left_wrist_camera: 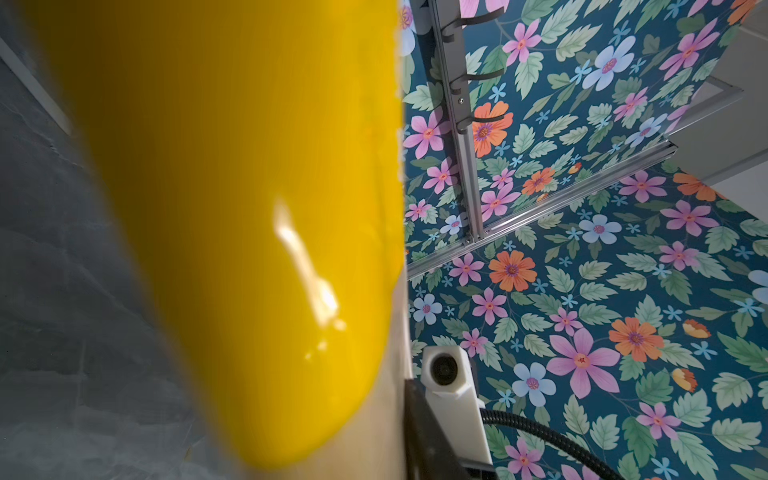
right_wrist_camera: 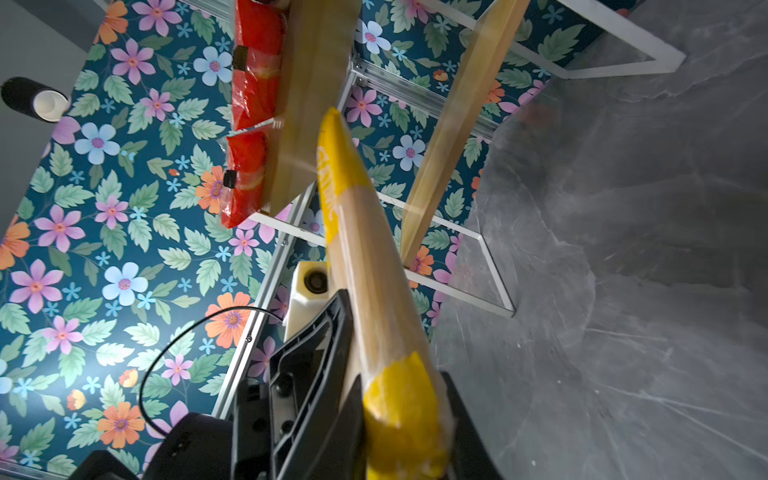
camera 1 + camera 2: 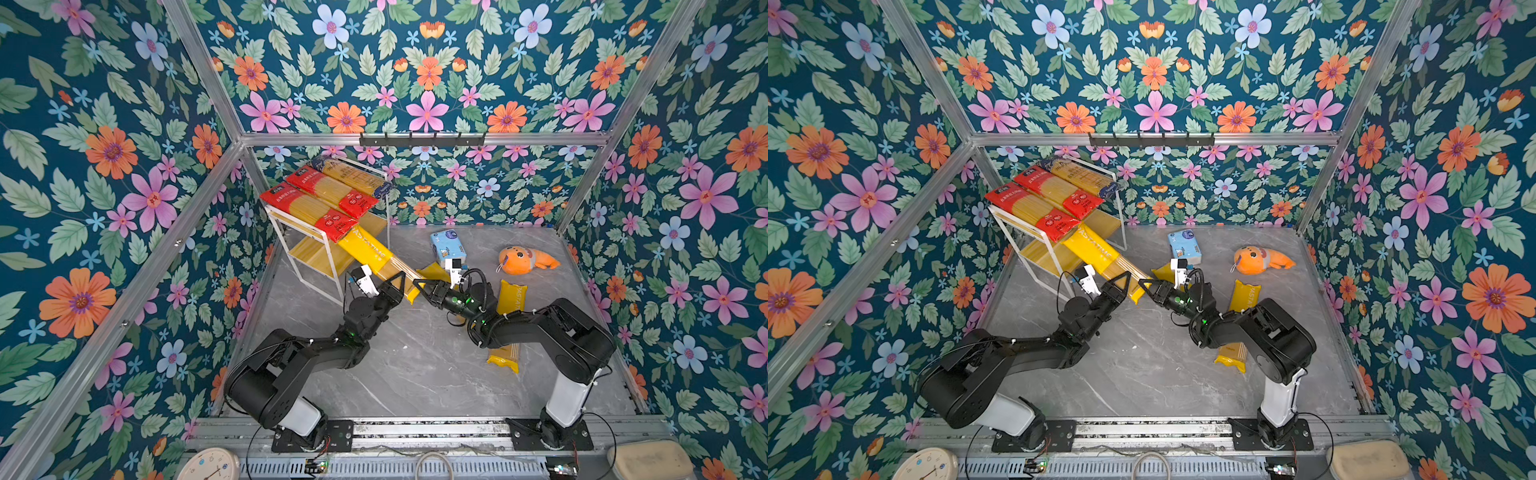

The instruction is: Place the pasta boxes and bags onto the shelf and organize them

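Step in hand: feeding a yellow pack (image 3: pixel 370 249) into the lower tier of the shelf (image 3: pixel 313 257). The shelf's top board looks done. A red pack (image 3: pixel 307 208), a second red pack (image 3: pixel 332 187) and a blue-ended pack (image 3: pixel 353 172) lie side by side on it.

The yellow pack slants out of the shelf front. Its far end is under the top board and above the lower board; I cannot tell whether it touches either. Its near end hangs over the table (image 3: pixel 415 374) in front of the shelf.

The left gripper (image 3: pixel 397 286) sits against the pack's side near that end. The left wrist view is partly filled by yellow blur, so I cannot tell whether its fingers are clamped or loose. The right gripper (image 3: pixel 422 286) is on the near end itself. In the right wrist view the yellow end cap sits between narrow jaws with both fingers against it, so I read this as a hold.

Next move, as I judge it:
- Level the pack and slide it lengthwise onto the lower board.
- Keep it clear of the top board's edge and the white frame.
- The left fingers probably need to let the pack slip through.

Right of the shelf, a loose pack (image 3: pixel 434 272) is half hidden behind the right gripper. A second loose pack (image 3: pixel 512 297) lies partly under the right arm. Both still have to go on the shelf. Further right of the shelf, the tissue pack (image 3: pixel 446 247) and the plush (image 3: pixel 525 259) are not part of the task.
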